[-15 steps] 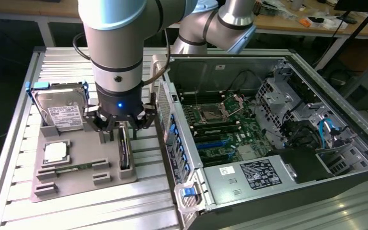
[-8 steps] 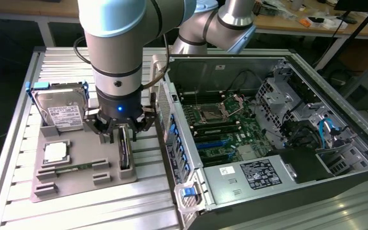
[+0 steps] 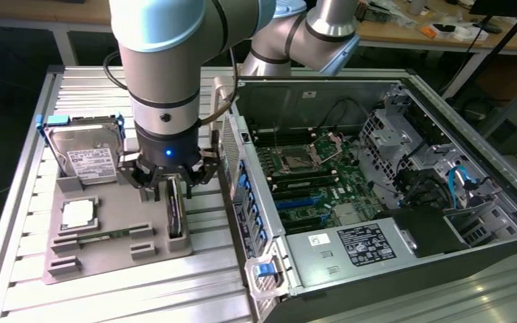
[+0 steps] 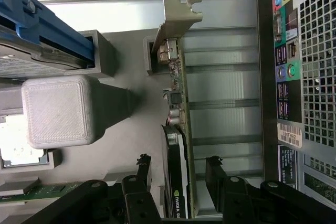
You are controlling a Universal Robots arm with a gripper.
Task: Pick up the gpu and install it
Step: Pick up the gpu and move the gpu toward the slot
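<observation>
Closest in on the wrist view is the claw (image 4: pixel 177 165): it's open, with one black finger (image 4: pixel 143 167) on each side of the gpu (image 4: pixel 174 140). A sliver of grey shows between each finger and the card, so I'd say it's straddling the card but hasn't clamped yet.

The card stands on its long edge, blade-like, which is exactly why the claw comes straight down over it. That way the flat faces are there to pinch. Its silvery bracket (image 4: pixel 176 17) is at the far end, tucked against a slotted post (image 4: pixel 151 51) of the grey printed holder (image 4: pixel 121 129), and that slot looks like what keeps the card upright.

From the exterior view it's the same story: the claw (image 3: pixel 174 192) is low over the gpu (image 3: pixel 176 219), which sits in the holder on the side toward the exterior view's right, nearest the computer.

The holder also carries a RAM stick (image 3: pixel 97 237), a square processor chip (image 3: pixel 77 213) and, further back, a hard drive (image 3: pixel 86 156) with blue rails propped up on edge.

The whole lot rests on a slatted aluminium bench (image 3: pixel 106 296).

Beyond that, on the exterior view's right, the PC case (image 3: pixel 474 229) lies open with the motherboard (image 3: pixel 317 178) facing up. So nothing's installed yet, and the card hasn't left its holder.
</observation>
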